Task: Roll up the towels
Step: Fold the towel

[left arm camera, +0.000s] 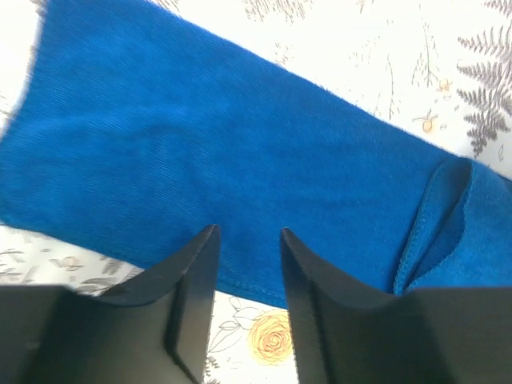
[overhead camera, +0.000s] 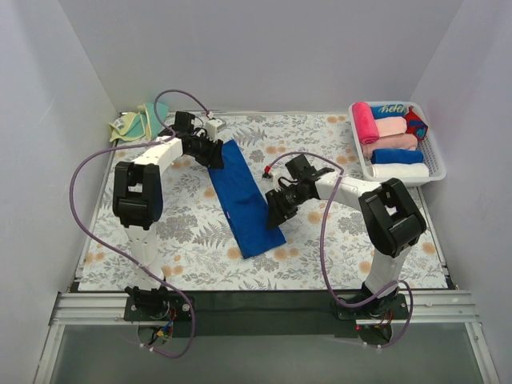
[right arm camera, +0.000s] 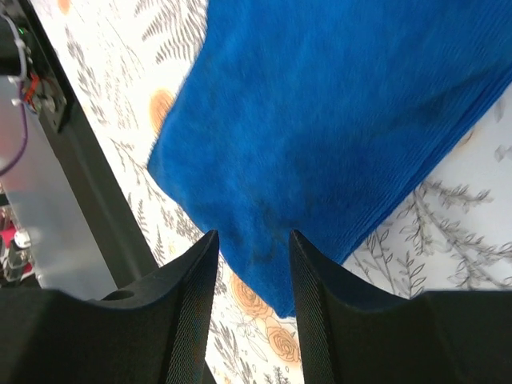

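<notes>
White lettering on a teal roll in the basket, too small to read. Blue towel flat, a long strip slantwise across the middle of the flowered bench. Far end hidden under the left hand, near right edge under the right hand. Both hands released, fingers apart over the cloth, nothing clamped. Yellow towel bunched at the far left corner.
</notes>
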Robot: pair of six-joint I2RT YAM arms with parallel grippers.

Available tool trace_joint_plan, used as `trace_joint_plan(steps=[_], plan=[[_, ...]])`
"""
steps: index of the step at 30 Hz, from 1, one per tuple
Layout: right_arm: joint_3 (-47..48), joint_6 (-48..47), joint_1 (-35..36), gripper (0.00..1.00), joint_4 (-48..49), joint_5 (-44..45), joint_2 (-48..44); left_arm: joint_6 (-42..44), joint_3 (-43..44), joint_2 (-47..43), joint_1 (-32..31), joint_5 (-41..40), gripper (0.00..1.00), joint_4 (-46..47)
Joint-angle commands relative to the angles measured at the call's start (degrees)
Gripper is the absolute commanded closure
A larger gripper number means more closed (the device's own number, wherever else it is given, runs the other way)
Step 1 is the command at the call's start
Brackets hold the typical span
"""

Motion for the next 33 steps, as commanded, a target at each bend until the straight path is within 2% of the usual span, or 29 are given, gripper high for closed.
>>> trace_joint_plan(steps=[1,7,15,18,19,22,23,24,29,31,32,33], plan=[[-3.14,-0.38,0.25,0.6,2.5,-1.7,0.4,-0.39,-1.48,-0.57,-0.28,2.7,0.68,0.42],[-6.48,3.57,2.36,0.61,5.93,-3.72,2.69,-2.06,3.26,7.08,-0.54,3.32,0.76,0.68],[-3.24,8.31,7.11,0.58,9.28,-5.48,6.29,-3.38,15.21,16.05,-1.16,4.19,0.78,-0.1],[-0.86,8.23,6.15,0.56,8.31,-5.48,5.25,-2.6,18.12,14.57,-1.07,5.25,0.55,-0.2],[-0.68,8.14,5.62,0.55,7.7,-5.39,3.24,-2.07,16.56,12.64,-1.07,5.43,0.41,0.32],[0.11,6.39,2.98,0.47,4.64,-4.78,-2.11,-0.49,9.89,1.14,-0.63,5.43,0.27,5.5],[0.46,4.82,1.76,0.45,3.57,-3.73,-3.45,-0.14,4.38,-2.11,-0.37,5.51,0.24,7.08],[1.16,3.84,1.05,0.4,2.78,-3.37,-4.76,0.56,1.19,-9.45,0.33,6.65,0.24,9.36],[3.97,-2.57,-3.51,0.34,-4.77,-1.96,-10.05,13.36,-17.07,-29.36,-0.19,8.6,0.3,8.24],[6.33,-5.82,-5.19,0.34,-9.06,-2.92,-9.62,19.87,-20.88,-36.84,-2.73,6.58,0.35,3.69],[7.13,-6.62,-6.94,0.34,-10.4,-3.71,-9.35,26.78,-22.55,-38.68,-4.13,5.18,0.35,1.15],[7.92,-8.1,-7.74,0.34,-11.45,-3.55,-9.17,29.98,-26.31,-40.97,-8.06,3.95,0.38,-3.49]])
